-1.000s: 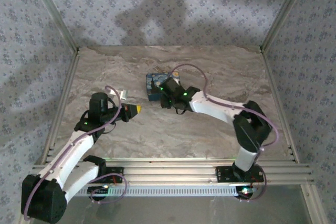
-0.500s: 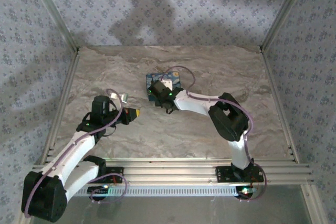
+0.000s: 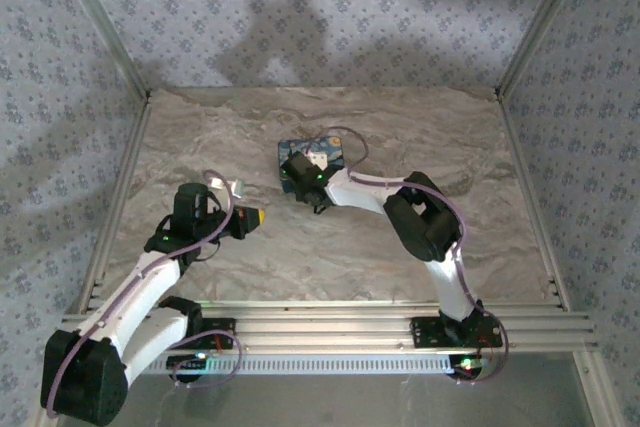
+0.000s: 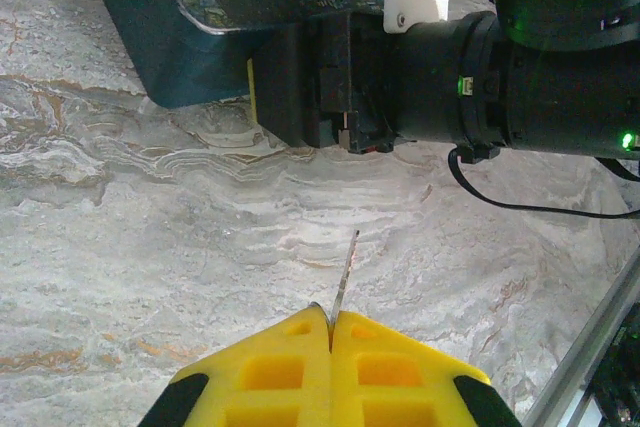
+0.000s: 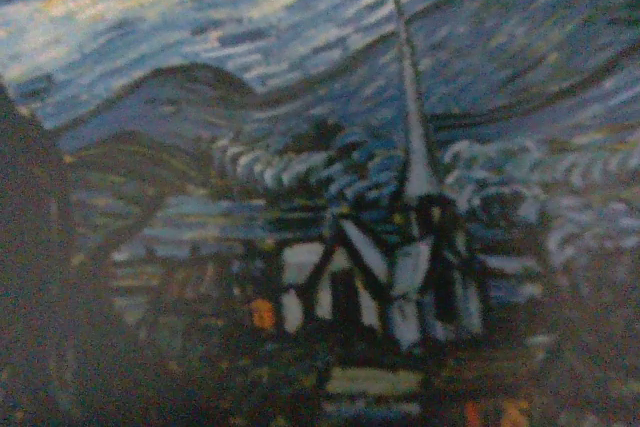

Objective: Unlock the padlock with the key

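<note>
Marble desk point(image 3: 300, 267), wallpaper walls: right arm point(image 3: 425, 222) has folded in, right jaws now against the box point(image 4: 190, 47) front (can't tell their gap), padlock point(image 4: 343, 133) seemingly right at them, left jaws pinching the key point(image 4: 345, 267) nearby, pointed at it, so insertion looks next.

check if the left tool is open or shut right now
Shut: the left tool has its yellow fingers pressed together, pinching a thin metal key that sticks out between them.
</note>
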Robot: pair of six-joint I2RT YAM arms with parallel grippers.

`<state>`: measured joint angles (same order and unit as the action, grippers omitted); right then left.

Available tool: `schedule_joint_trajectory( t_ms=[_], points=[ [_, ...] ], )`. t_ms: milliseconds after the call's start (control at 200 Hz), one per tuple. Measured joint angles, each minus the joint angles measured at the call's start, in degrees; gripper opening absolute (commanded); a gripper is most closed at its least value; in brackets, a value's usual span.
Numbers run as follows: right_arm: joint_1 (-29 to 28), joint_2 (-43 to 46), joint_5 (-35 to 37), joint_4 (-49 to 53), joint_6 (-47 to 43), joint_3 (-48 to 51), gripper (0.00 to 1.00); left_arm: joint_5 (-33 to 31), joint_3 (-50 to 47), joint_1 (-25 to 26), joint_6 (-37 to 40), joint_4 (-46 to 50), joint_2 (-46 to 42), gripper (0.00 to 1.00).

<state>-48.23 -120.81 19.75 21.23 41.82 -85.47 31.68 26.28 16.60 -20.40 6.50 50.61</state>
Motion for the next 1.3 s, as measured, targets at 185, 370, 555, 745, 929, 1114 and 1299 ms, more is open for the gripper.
schedule_joint_trajectory(
  t_ms=[185, 370, 555, 745, 929, 1114, 1299],
  points=[
    [0.48, -0.76, -0.02, 0.07, 0.00, -1.20, 0.40, 0.04, 0.00, 0.00, 0.09, 0.57, -0.72, 0.00],
    [1.18, -2.05, -0.37, 0.42, -0.17, -2.32, 0.30, 0.39, -0.24, 0.00, 0.42, 1.09, -1.44, 0.00],
    [1.73, -2.21, -0.70, 0.90, -0.33, -2.91, 0.17, 0.44, -0.57, 0.00, 0.42, 1.55, -1.99, 0.00],
    [2.25, -2.21, -1.62, 1.99, -0.79, -3.43, 0.01, 0.74, -0.59, -0.11, 0.83, 1.49, -2.51, 0.00],
    [3.30, -0.50, -7.43, 4.37, -0.90, -3.69, 0.00, 2.60, -1.81, -0.11, 0.79, -1.81, -0.87, 0.00],
    [6.03, 5.75, -17.66, 6.73, -0.11, -2.34, 0.00, 3.15, -2.69, 0.92, 0.15, -8.48, 3.56, 0.00],
    [9.73, 13.31, -27.36, 5.27, 3.89, 3.06, 0.00, 2.71, -2.69, 4.96, 0.09, -16.76, 9.09, 0.00]
  ],
)
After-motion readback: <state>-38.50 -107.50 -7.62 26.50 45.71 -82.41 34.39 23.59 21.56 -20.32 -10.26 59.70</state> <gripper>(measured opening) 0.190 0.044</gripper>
